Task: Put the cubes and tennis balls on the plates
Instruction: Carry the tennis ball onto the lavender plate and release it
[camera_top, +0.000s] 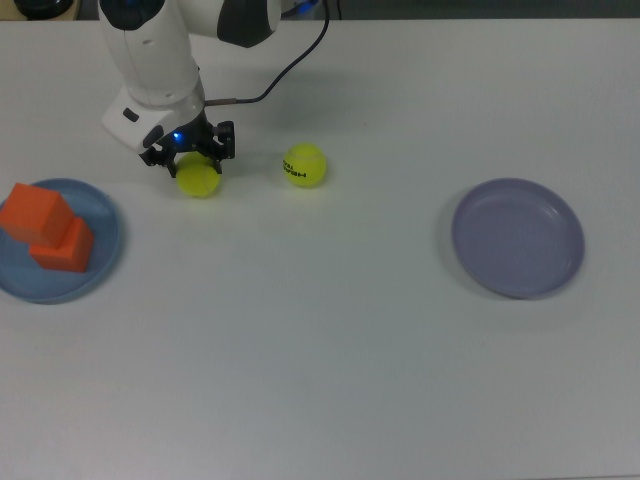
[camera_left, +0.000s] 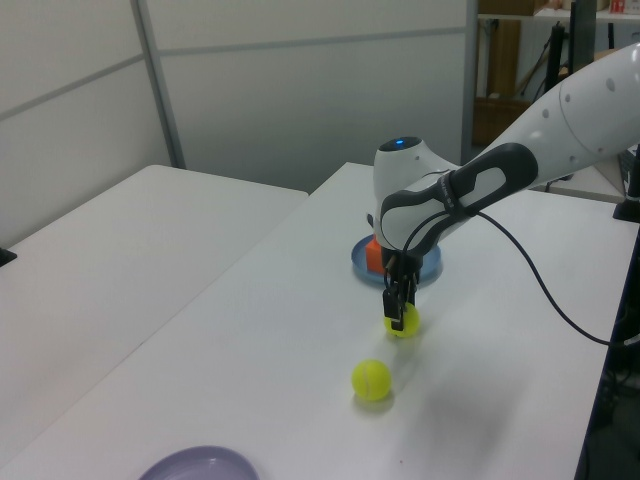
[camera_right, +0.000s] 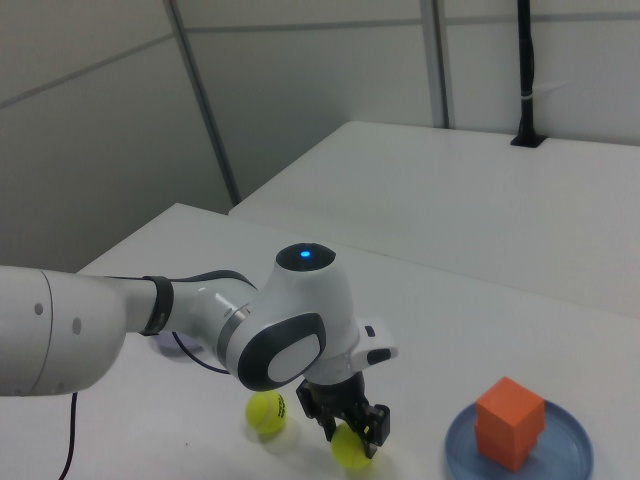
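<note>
Fuzzy yellow-green tennis ball (camera_top: 199, 179) sat on the desk (camera_top: 330, 350) between my gripper (camera_top: 190, 155) fingers, grasped. Risk noted: an off-centre grip could squirt it away.

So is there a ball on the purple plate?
No, the purple plate has nothing on it; both balls sit on the table.

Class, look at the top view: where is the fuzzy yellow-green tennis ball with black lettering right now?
The lettered fuzzy yellow-green tennis ball lies on the white table, left of centre in the top view, just right of the plain tennis ball under the black two-finger gripper.
</note>
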